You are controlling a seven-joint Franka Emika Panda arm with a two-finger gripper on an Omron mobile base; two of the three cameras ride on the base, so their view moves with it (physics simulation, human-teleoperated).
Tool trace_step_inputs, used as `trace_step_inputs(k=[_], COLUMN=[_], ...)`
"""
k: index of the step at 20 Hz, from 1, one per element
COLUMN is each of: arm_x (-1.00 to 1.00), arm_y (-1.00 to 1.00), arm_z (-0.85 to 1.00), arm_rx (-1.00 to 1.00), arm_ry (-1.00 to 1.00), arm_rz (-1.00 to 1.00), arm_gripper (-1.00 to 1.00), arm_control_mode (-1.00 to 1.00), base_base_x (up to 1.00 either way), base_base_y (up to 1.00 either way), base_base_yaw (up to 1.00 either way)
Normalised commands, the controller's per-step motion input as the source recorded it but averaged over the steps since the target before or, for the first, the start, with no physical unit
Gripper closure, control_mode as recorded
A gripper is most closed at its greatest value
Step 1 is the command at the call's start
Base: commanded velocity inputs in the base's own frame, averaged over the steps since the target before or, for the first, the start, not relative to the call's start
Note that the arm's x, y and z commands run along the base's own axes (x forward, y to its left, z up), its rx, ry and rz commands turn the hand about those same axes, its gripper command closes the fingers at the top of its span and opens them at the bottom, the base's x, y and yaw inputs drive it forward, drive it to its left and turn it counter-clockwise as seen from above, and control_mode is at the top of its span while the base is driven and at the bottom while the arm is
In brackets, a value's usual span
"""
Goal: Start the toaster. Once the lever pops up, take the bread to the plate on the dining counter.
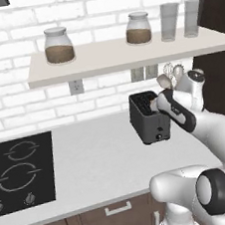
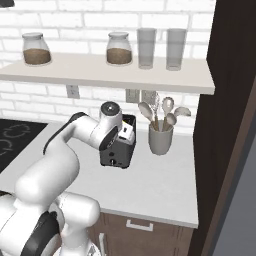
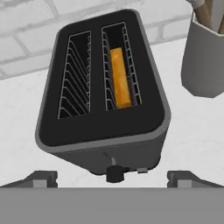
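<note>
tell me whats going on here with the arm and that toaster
The robot arm has its gripper open and poised just above the dark toaster on the grey kitchen counter, holding nothing. A slice of bread sits down in one of the toaster's two slots; the other is empty. A crock of wooden utensils stands beside the toaster.

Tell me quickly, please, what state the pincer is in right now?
Pincer: open, holding nothing, poised above the toaster with the bread in its slot.

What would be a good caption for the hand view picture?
Open pincer hovering above a dark toaster, bread sunk in one slot, grey utensil holder beside it.
</note>
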Motion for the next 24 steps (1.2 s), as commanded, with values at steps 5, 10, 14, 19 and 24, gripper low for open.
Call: trace_step_inputs(k=[5,10,14,19,24], arm_x=[0.18,0.11,0.02,-0.01,0.00], arm_y=[-0.14,-0.05,0.00,0.04,0.07], arm_z=[0.57,0.11,-0.27,-0.26,-0.02], arm_rx=[0.00,0.00,-0.03,-0.18,-0.11], arm_ry=[0.02,0.02,0.00,-0.07,-0.12], arm_rz=[0.02,0.07,0.03,0.01,0.00], arm_gripper=[-1.00,-1.00,-1.00,-1.00,-1.00], arm_control_mode=[-1.00,-1.00,-1.00,-1.00,-1.00], base_base_x=[0.00,0.00,0.00,0.00,0.00], base_base_y=[0.00,0.00,0.00,0.00,0.00], base_base_yaw=[0.00,0.00,0.00,0.00,0.00])
